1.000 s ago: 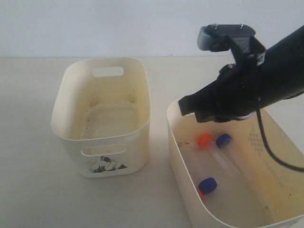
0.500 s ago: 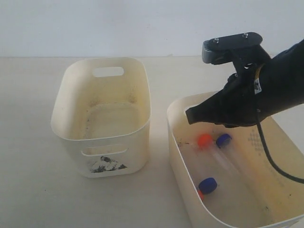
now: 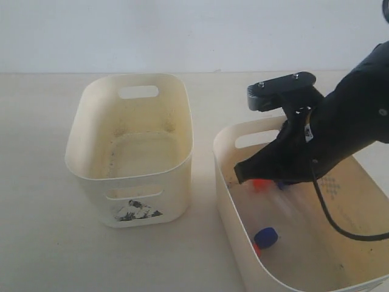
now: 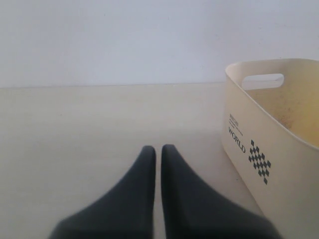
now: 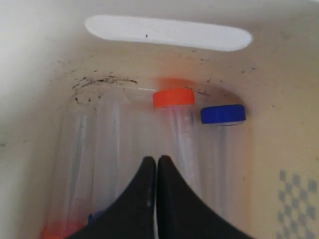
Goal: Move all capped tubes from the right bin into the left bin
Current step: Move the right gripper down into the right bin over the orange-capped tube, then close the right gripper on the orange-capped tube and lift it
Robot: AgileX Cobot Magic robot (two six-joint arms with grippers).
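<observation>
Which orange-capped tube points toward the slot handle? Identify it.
The orange-capped tube beside a blue cap; the other orange cap lies at the opposite end.

Four clear capped tubes (image 5: 174,134) lie flat, side by side, on the floor of the right bin (image 3: 226,201), a cream tub with a slot handle and a dotted diamond mark on its inner wall. One orange cap (image 5: 173,98) and one blue cap (image 5: 223,114) point towards the handle wall; the other two caps point the opposite way. The left bin (image 3: 173,194), cream with a torn black-and-white sticker, stands upright just beside it, not touching.
</observation>
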